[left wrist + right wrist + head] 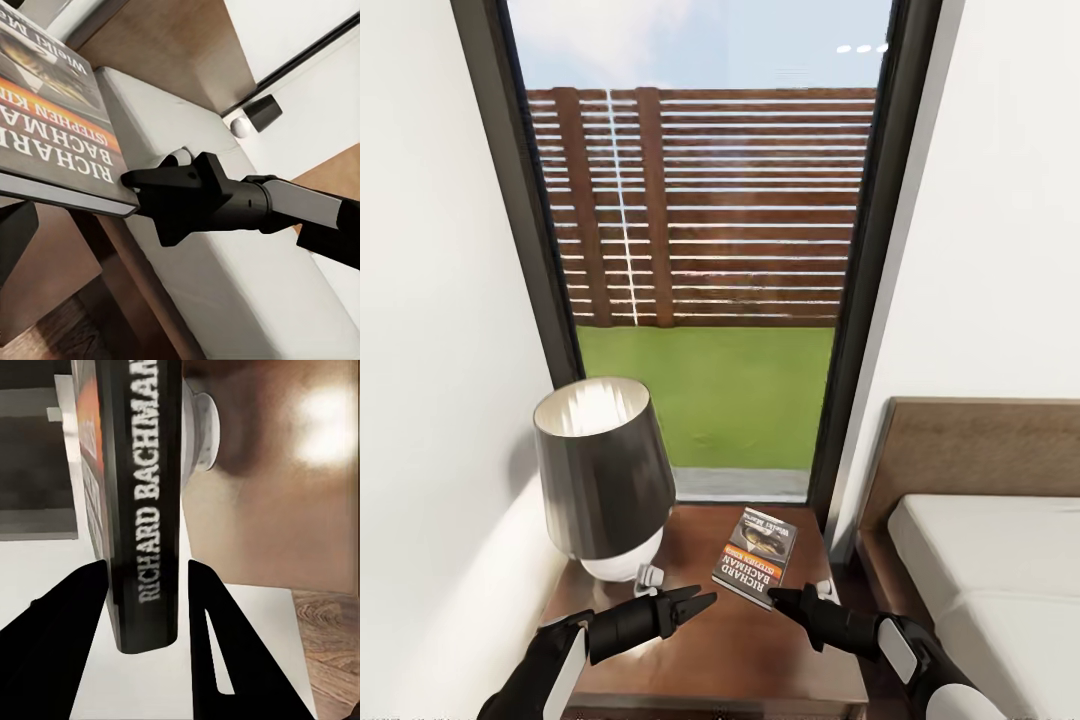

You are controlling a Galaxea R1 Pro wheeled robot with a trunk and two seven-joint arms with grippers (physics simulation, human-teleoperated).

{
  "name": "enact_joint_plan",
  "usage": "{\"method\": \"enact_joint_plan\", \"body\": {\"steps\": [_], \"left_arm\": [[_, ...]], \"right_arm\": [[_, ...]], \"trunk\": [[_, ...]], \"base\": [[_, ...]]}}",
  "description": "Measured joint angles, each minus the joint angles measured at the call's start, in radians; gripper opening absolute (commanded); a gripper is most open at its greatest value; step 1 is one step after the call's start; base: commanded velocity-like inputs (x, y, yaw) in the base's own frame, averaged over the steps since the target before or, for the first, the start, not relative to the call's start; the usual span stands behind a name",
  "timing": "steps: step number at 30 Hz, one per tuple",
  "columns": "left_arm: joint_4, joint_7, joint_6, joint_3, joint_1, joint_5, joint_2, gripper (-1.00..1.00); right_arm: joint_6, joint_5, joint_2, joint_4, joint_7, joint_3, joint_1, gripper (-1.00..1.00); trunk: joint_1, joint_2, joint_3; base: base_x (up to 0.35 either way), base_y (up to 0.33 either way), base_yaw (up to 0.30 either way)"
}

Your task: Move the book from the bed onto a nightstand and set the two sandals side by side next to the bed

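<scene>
The book (756,555), a thin paperback with an orange band and "Richard Bachman" lettering, sits tilted over the back right of the dark wooden nightstand (700,660). My right gripper (775,597) is shut on its near edge. In the right wrist view the spine (142,510) stands between the two black fingers (67,615). My left gripper (695,606) hovers open just left of the book, holding nothing. From the left wrist I see the book (52,112) and the right gripper (150,180) at its edge. The bed (990,570) lies to the right. The sandals are out of view.
A lamp (600,470) with a dark shade and white base takes up the nightstand's back left. Behind it a tall dark-framed window (705,300) shows grass and a slatted fence. White walls flank the window, and the brown headboard (980,440) rises at the right.
</scene>
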Motion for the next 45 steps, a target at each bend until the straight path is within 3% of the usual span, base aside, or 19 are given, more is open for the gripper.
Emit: {"method": "enact_joint_plan", "body": {"steps": [19, 24, 45], "left_arm": [[0.0, 0.0, 0.0, -0.001, 0.0, 0.0, 0.0, 1.0], [0.0, 0.0, 0.0, -0.001, 0.0, 0.0, 0.0, 1.0], [0.001, 0.002, 0.0, -0.001, 0.0, 0.0, 0.0, 1.0]], "right_arm": [[0.0, 0.0, 0.0, 0.0, 0.0, 0.0, 0.0, -1.0], [0.001, -0.002, 0.0, 0.001, 0.0, 0.0, 0.0, -1.0], [0.0, 0.0, 0.0, 0.001, 0.0, 0.0, 0.0, -1.0]], "trunk": [[0.073, -0.133, -0.06], [0.073, -0.133, -0.06], [0.153, -0.28, -0.125]], "base": [[0.0, 0.0, 0.0], [0.0, 0.0, 0.0], [0.0, 0.0, 0.0]]}}
